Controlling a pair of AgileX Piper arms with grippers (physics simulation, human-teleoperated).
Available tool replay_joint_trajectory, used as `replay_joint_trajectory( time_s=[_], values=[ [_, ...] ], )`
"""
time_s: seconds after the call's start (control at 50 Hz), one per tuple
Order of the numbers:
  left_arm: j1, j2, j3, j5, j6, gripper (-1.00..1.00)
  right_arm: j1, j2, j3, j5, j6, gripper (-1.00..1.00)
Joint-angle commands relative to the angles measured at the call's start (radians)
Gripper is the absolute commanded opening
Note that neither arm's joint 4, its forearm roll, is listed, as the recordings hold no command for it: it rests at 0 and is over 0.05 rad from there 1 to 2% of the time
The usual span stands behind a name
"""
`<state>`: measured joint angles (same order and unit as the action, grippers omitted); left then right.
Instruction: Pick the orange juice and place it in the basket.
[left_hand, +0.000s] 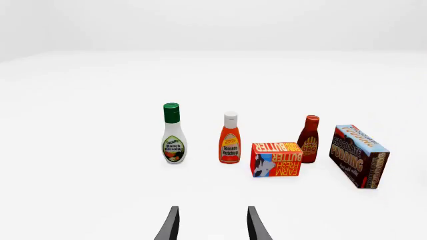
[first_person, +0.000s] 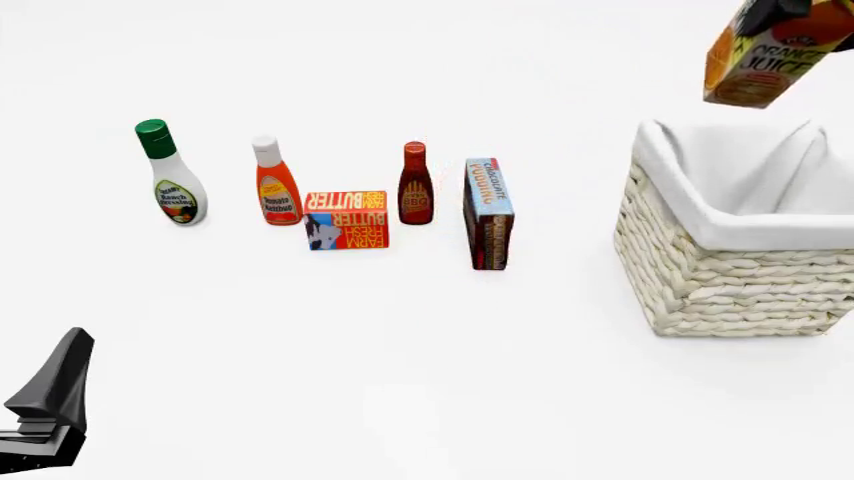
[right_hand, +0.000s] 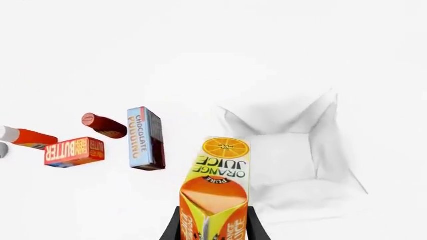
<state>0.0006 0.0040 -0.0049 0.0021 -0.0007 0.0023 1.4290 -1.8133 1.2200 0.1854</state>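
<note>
Carton of orange juice (first_person: 763, 62) hangs clamped in right hand (right_hand: 213, 225) above basket (first_person: 727, 265); left hand (left_hand: 212, 225) apart.

A featureless white simulated tabletop, with no walls or furniture visible. Rendered groceries at centre left, a ranch dressing bottle (first_person: 168, 186), ketchup bottle (first_person: 275, 183) and butter box (first_person: 347, 220), and a wicker basket (first_person: 727, 277) at right suggest a staged test scene.
</note>
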Motion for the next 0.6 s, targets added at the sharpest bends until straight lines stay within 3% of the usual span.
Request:
replay_joint_trajectory(
  time_s=[0.02, 0.6],
  values=[
    [0.000, 0.000, 0.000, 0.000, 0.000, 1.00, -0.042, -0.046, 0.050, 0.000, 0.030, -1.00],
    [0.000, 0.000, 0.000, 0.000, 0.000, 1.00, -0.100, -0.059, 0.119, 0.000, 0.054, -1.00]
  ],
)
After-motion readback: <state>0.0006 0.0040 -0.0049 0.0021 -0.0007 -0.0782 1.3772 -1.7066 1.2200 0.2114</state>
